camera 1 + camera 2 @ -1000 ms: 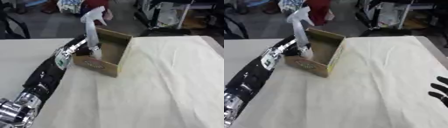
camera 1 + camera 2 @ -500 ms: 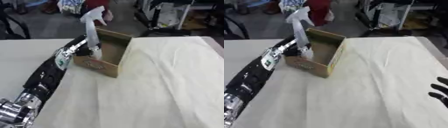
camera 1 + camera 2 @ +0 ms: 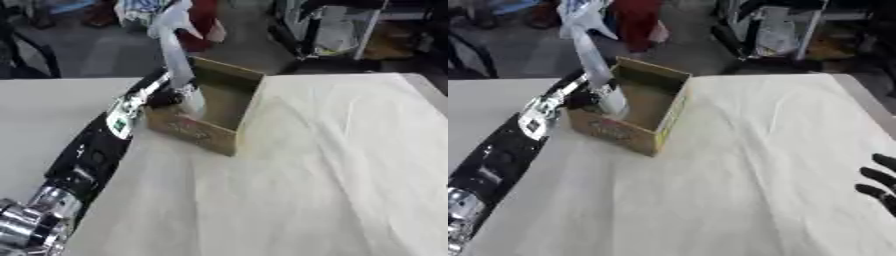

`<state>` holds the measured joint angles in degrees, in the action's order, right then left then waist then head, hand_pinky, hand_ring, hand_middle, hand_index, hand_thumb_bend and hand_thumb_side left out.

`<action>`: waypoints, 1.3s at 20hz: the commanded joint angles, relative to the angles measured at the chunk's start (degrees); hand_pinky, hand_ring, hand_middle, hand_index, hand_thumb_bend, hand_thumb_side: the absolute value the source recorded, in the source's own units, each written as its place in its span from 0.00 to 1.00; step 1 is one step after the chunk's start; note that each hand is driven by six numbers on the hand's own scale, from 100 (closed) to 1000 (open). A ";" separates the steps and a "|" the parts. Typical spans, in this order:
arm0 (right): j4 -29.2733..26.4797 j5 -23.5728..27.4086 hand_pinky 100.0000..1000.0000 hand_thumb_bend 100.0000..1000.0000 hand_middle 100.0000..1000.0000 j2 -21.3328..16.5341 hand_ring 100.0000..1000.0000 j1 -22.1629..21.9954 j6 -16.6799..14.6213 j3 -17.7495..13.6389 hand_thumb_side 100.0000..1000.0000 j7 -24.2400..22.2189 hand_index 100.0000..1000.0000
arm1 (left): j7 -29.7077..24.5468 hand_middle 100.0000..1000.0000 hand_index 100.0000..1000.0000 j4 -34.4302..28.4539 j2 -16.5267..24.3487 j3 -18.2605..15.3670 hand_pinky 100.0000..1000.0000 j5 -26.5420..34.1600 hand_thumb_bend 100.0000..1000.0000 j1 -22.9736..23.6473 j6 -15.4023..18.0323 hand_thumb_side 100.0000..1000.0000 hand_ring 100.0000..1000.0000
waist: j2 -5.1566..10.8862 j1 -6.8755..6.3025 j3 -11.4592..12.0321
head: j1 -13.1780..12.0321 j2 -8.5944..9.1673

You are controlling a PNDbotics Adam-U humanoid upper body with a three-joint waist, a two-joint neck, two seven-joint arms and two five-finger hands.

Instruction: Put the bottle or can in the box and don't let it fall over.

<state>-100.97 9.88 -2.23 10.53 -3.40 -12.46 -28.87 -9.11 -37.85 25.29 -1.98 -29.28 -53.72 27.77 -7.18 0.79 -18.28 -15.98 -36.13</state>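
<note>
Open brown cardboard box (image 3: 210, 117) on cream cloth-covered table (image 3: 332, 175). White spray bottle (image 3: 179, 70) tilted left, base inside box near its left wall, nozzle well above rim. Left hand (image 3: 166, 97) at box's left edge, curled round bottle's lower body, black forearm running down-left from box. Right hand (image 3: 878, 184) well right of box at view's edge, only dark straight fingers visible, touching nothing

No legible text; box (image 3: 198, 131) print unreadable.
</note>
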 commanded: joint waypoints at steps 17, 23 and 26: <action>-0.73 -0.12 0.75 0.00 0.85 -0.75 0.83 0.31 -0.16 -0.07 0.51 0.16 0.81 | -3.03 0.91 0.98 -3.83 2.28 0.97 0.71 17.14 0.08 -1.47 0.63 0.87 1.00 | 0.96 -0.01 0.35 | 0.50 0.83; -0.68 -0.19 0.75 0.00 0.85 -0.79 0.83 0.31 -0.22 -0.05 0.51 0.11 0.81 | 0.66 0.71 0.82 -5.19 3.50 2.05 0.56 12.22 0.00 -1.24 2.34 0.42 1.00 | 0.94 -0.04 0.32 | 0.59 0.86; -0.67 -0.21 0.75 0.00 0.85 -0.79 0.83 0.31 -0.23 -0.03 0.51 0.09 0.81 | 0.72 0.70 0.81 -5.06 3.69 2.51 0.56 8.89 0.00 -1.29 1.78 0.40 1.00 | 0.93 -0.05 0.31 | 0.63 0.89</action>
<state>-100.95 9.81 -2.24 10.50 -3.47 -12.45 -28.74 -8.76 -41.58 26.86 0.42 -19.12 -53.72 29.62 -7.18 0.76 -17.97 -15.49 -36.09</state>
